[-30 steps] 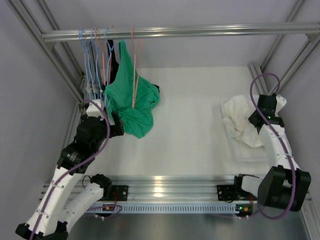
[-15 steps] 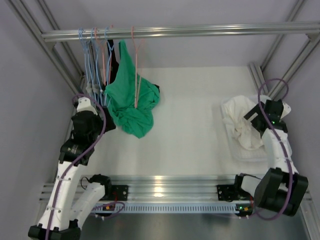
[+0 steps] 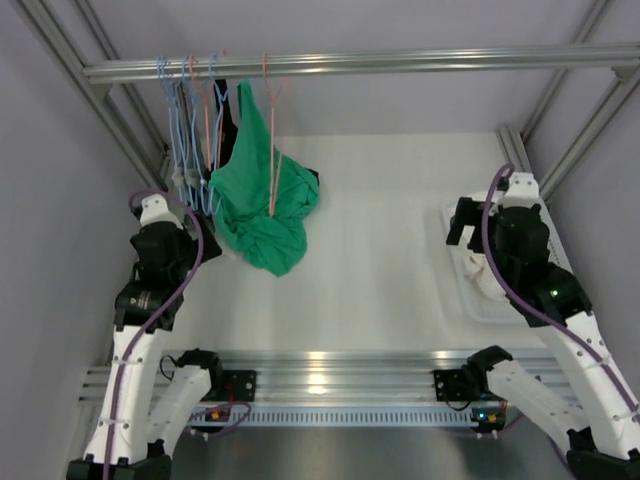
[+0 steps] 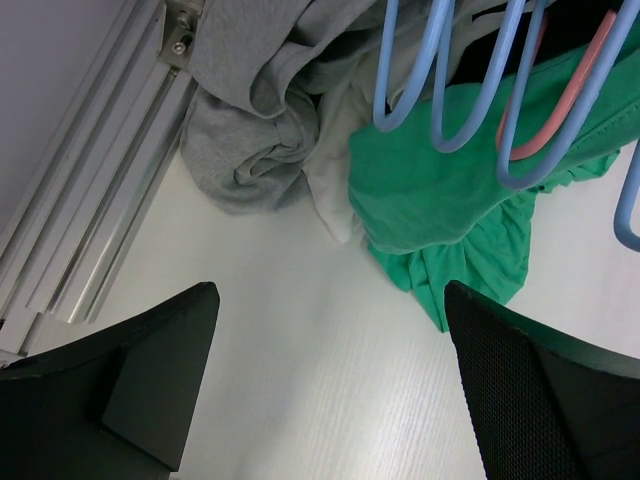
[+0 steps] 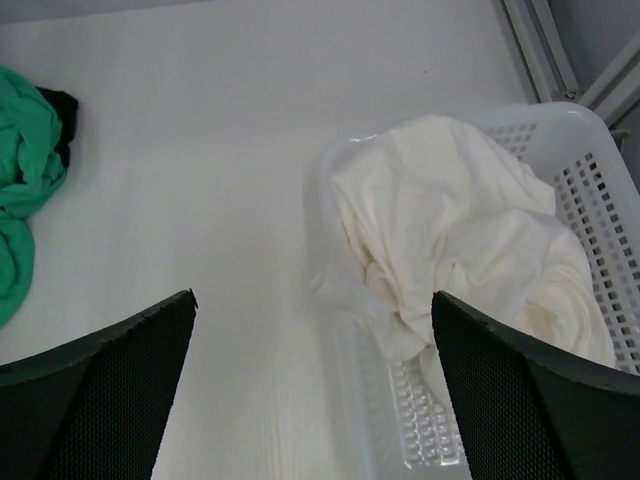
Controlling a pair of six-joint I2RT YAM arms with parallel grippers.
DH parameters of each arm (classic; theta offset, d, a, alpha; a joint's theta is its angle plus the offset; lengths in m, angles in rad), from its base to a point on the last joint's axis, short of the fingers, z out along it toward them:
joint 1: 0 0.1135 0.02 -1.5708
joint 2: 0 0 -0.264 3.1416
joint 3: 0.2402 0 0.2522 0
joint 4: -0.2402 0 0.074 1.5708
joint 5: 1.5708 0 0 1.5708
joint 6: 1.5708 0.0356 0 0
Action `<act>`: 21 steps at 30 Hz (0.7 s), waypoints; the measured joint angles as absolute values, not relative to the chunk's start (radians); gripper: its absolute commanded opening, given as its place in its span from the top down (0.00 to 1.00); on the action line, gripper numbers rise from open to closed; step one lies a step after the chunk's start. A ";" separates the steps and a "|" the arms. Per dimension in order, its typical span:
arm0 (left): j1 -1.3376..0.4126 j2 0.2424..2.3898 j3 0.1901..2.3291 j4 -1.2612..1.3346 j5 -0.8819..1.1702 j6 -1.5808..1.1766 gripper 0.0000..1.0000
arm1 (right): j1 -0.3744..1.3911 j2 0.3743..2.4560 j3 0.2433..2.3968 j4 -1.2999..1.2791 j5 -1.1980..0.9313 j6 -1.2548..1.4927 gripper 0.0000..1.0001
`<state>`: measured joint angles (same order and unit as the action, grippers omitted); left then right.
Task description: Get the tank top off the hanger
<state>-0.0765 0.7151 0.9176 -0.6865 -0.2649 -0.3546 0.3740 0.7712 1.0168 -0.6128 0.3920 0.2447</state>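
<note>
Okay, tank top (image 5: 450, 230) is bunched in the basket (image 5: 590, 150), well apart from the hanger (image 3: 271, 160) on the rail (image 3: 350, 65). Both wide and empty: right end effector (image 5: 312, 300) above the basket, left end effector (image 4: 330, 300) near green garment (image 4: 440, 190).

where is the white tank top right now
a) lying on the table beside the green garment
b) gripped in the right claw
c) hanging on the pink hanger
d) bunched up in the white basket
d: the right wrist view shows the tank top crumpled inside the basket, with the right claw open above it and holding nothing.
</note>
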 measured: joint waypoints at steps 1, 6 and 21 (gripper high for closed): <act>-0.077 0.712 0.918 -0.692 -0.266 -0.355 0.01 | 0.397 0.756 1.022 -0.641 0.408 0.235 0.01; -0.104 0.681 0.923 -0.730 -0.266 -0.361 0.01 | 0.408 0.638 1.061 -0.743 0.448 0.207 0.01; -0.125 0.609 0.901 -0.754 -0.160 -0.368 0.01 | 0.408 0.505 1.071 -0.817 0.485 0.159 0.01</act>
